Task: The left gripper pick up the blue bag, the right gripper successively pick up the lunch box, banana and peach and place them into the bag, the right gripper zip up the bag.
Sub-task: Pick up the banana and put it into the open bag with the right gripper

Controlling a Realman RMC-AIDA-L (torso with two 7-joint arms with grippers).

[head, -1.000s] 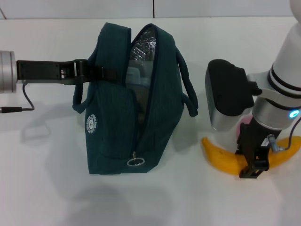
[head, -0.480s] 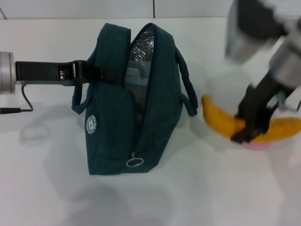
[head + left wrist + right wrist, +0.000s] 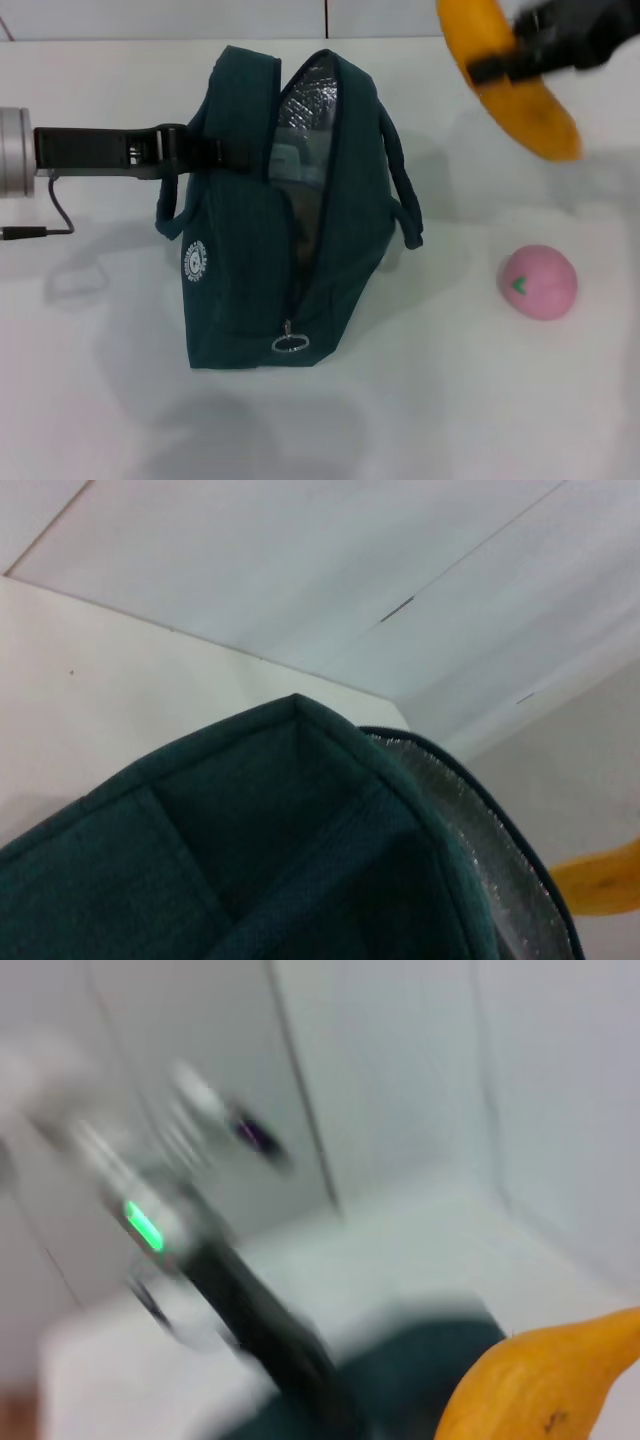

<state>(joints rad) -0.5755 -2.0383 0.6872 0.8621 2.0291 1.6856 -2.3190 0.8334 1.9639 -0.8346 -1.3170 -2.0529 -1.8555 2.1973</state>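
Holding banana (image 3: 510, 85) aloft, clamped in right gripper (image 3: 520, 55) — we have it high, off to bag's right. Blue bag (image 3: 290, 210) lies leftward and below gripper, its mouth a long slot running away from us. We judge banana's long axis needs lining with slot. Left gripper (image 3: 185, 152) clenched on bag handle. Peach (image 3: 538, 282) below on white table (image 3: 100, 400); pale wall behind.

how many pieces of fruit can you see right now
2. The banana is held up in the air by the right gripper, beyond the blue bag and to its right. The peach lies on the table to the bag's right. More could be hidden inside the bag.
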